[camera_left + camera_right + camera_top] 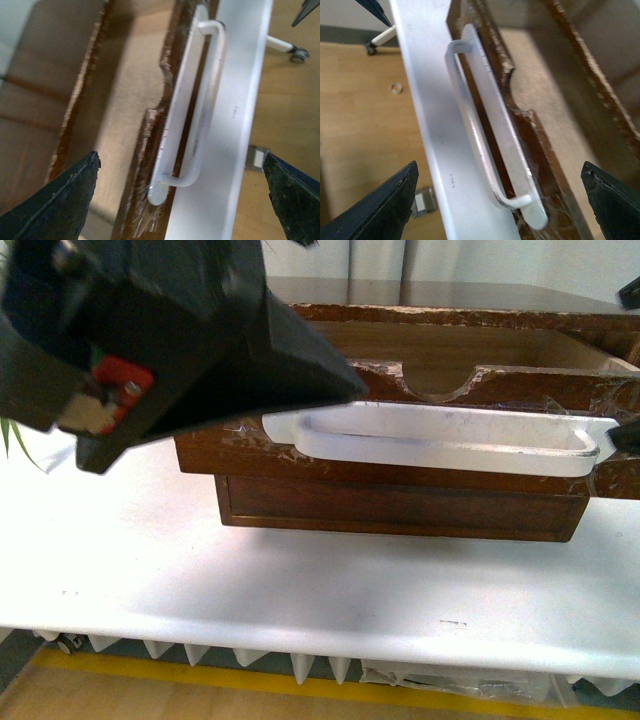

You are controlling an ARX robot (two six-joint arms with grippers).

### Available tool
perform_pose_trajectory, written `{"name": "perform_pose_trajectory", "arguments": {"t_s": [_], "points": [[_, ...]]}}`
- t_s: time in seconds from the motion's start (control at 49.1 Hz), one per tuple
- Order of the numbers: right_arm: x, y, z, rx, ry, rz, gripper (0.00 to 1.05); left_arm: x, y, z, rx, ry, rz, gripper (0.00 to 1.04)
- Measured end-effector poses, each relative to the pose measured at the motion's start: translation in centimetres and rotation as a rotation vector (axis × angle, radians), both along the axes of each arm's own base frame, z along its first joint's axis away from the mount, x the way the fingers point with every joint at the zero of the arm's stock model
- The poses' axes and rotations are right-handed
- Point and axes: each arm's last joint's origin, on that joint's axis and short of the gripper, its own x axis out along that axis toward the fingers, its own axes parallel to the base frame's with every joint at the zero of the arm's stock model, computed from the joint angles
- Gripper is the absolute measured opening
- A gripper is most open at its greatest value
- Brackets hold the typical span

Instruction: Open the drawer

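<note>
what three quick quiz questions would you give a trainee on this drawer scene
1. True or false: the inside of the drawer is in view.
2. The white handle is: A) clamped by the left gripper; B) clamped by the right gripper; C) held by neither, with both pairs of fingers spread wide.
3. Fill in: the notch in the drawer's top edge is ___-round.
Key: 1 true; 2 C; 3 half.

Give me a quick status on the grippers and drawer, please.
Left gripper open, right gripper open, neither gripping. Drawer partly out, interior showing, white handle free. Nothing in the way seen.
</note>
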Motion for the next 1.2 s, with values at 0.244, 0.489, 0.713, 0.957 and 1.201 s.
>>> {"name": "perform_pose_trajectory", "arguments": {"t_s": [0.244, 0.489, 0.713, 0.957, 1.201], "points": [[-3.1, -3.3, -0.3, 0.211, -0.120, -0.247, 0.96, -2.6, 3.9, 0.2, -0.227, -0.169, 0.292, 0.99], [-8.8, -5.6, -4.1, 0.451, -0.037, -0.527, 0.96, -8.8, 8.7, -4.8, -0.511, -0.117, 0.748, 0.99], [-12.8, -6.2, -7.3, 0.524, 0.024, -0.643, 0.96, -14.0, 11.3, -8.6, -0.677, -0.044, 1.032, 0.99], [-14.0, -6.3, -9.5, 0.583, 0.102, -0.690, 0.96, -15.1, 11.1, -11.0, -0.756, -0.029, 1.197, 0.99], [-14.0, -6.3, -9.6, 0.595, 0.046, -0.742, 0.92, -15.1, 11.1, -11.3, -0.830, -0.018, 1.157, 0.95]]}}
